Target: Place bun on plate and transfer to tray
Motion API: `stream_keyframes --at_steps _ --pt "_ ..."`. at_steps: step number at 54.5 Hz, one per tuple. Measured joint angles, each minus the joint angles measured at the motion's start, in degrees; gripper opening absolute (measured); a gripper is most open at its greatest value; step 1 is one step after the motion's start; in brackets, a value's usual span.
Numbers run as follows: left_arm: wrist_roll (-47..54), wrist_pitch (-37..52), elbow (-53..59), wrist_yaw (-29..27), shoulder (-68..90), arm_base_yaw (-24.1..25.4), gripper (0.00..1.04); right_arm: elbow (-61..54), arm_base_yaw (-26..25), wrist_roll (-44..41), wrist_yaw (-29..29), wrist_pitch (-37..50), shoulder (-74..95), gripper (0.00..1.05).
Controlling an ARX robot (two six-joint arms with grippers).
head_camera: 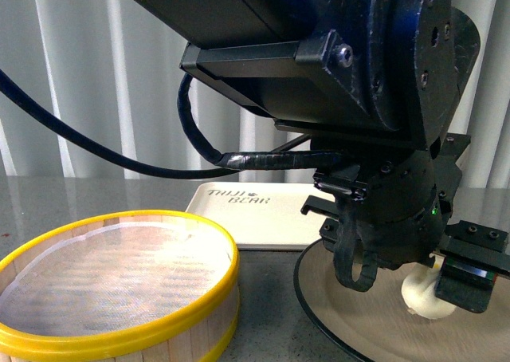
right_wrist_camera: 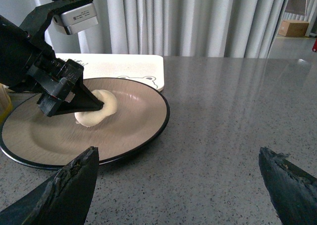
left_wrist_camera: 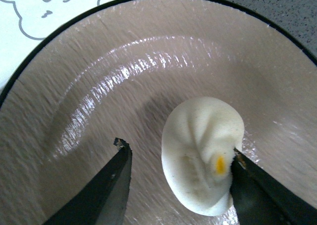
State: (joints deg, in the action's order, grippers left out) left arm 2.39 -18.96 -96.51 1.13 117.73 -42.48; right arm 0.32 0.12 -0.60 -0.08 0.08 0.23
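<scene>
The cream-white bun [left_wrist_camera: 203, 153] lies on the beige plate [left_wrist_camera: 99, 86], which has a thin black rim. My left gripper [left_wrist_camera: 181, 158] is open around the bun; one finger touches its side and the other stands apart. In the front view the bun [head_camera: 426, 292] shows under the left arm, on the plate [head_camera: 351, 318]. In the right wrist view the left gripper [right_wrist_camera: 91, 106] is at the bun [right_wrist_camera: 99, 111] on the plate [right_wrist_camera: 133, 121]. My right gripper [right_wrist_camera: 178, 178] is open and empty over the grey table, beside the plate. The cream tray [head_camera: 255, 214] lies behind the plate.
A yellow-rimmed bamboo steamer [head_camera: 119, 286] stands at the front left, beside the plate. The tray [right_wrist_camera: 124, 66] touches the plate's far edge, its bear face [left_wrist_camera: 44, 7] showing in the left wrist view. Grey table [right_wrist_camera: 237, 111] spreads to the right. White curtains hang behind.
</scene>
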Motion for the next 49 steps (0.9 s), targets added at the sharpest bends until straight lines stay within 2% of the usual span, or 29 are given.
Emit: stream_keyframes --at_steps 14,17,37,46,49 --pt "-1.46 -0.57 0.09 0.33 -0.02 0.66 1.00 0.00 0.00 0.00 0.00 0.00 -0.02 0.96" --pt "-2.16 -0.59 0.11 0.55 -0.02 0.66 0.98 0.00 0.00 0.00 0.00 0.00 -0.02 0.96" --pt "-5.81 -0.94 -0.57 3.23 -0.13 1.16 0.98 0.00 0.00 0.00 0.00 0.00 0.00 0.96" --pt "-7.23 -0.96 -1.09 4.24 -1.03 2.51 0.98 0.00 0.00 0.00 0.00 0.00 -0.02 0.96" --pt "-8.63 0.50 -1.01 6.49 -2.14 3.89 0.98 0.00 0.00 0.00 0.00 0.00 -0.02 0.96"
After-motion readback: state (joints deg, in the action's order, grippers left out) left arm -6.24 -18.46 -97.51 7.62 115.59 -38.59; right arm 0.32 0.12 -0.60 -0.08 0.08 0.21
